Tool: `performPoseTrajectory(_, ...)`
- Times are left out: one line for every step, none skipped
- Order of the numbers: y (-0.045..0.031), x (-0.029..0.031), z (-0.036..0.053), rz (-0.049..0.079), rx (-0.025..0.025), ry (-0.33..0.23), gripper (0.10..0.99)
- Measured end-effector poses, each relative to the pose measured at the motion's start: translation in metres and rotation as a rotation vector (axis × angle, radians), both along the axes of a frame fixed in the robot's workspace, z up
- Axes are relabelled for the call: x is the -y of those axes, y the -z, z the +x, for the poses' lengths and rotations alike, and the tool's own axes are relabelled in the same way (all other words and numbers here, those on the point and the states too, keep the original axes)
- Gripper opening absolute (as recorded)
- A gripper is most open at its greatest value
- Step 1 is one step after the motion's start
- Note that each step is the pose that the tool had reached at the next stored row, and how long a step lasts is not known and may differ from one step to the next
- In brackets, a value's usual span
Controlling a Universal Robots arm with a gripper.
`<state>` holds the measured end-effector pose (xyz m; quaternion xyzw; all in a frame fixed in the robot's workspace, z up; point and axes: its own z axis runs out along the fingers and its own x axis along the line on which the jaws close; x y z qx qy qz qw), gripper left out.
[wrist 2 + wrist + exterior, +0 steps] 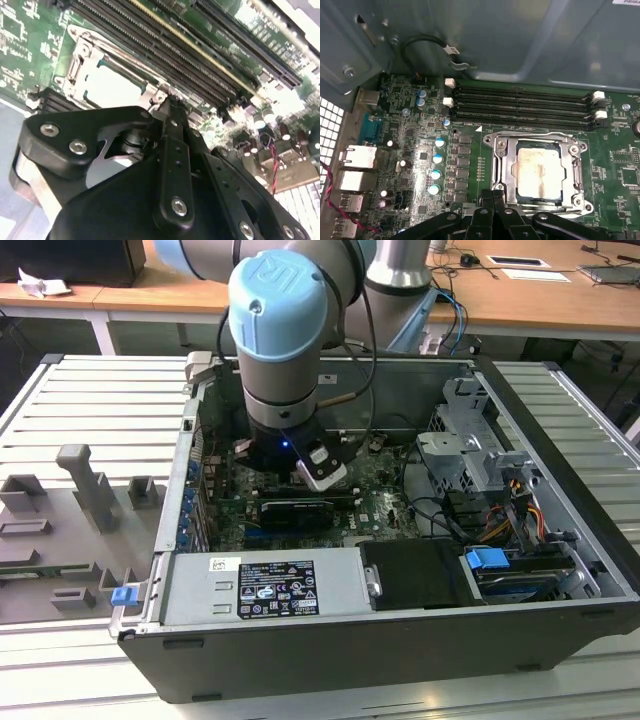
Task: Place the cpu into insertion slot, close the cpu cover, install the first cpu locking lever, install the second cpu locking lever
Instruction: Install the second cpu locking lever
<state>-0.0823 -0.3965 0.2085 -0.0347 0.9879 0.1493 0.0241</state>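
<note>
The cpu (540, 172), a pale silvery square, lies in the insertion slot (540, 204) on the green board. The silver cpu cover (501, 160) lies flat over it, and the chip shows through its window. A thin metal lever (535, 135) runs along the socket edge beside the memory slots. My gripper (493, 196) is shut, with its black fingertips together at the socket's near edge. In the second wrist view the gripper (169, 100) touches or almost touches the corner of the cover (75, 65), beside the cpu (112, 87). In the exterior view the arm (280, 330) reaches down into the open computer case.
Long black memory slots (520, 107) run just beyond the socket, under the grey case wall (520, 40). Small capacitors (436, 160) stand beside the socket. In the exterior view a black graphics card (295, 510), the power supply (265, 585), a drive cage (470, 450) and cables (510, 510) crowd the case.
</note>
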Motion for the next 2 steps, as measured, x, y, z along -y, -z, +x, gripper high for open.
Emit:
performPoseTrajectory(-0.0028,0.0,0.0,0.0,0.0,0.0,0.106)
performPoseTrajectory(-0.0033,-0.0001,0.0,0.0,0.0002,0.0,0.106)
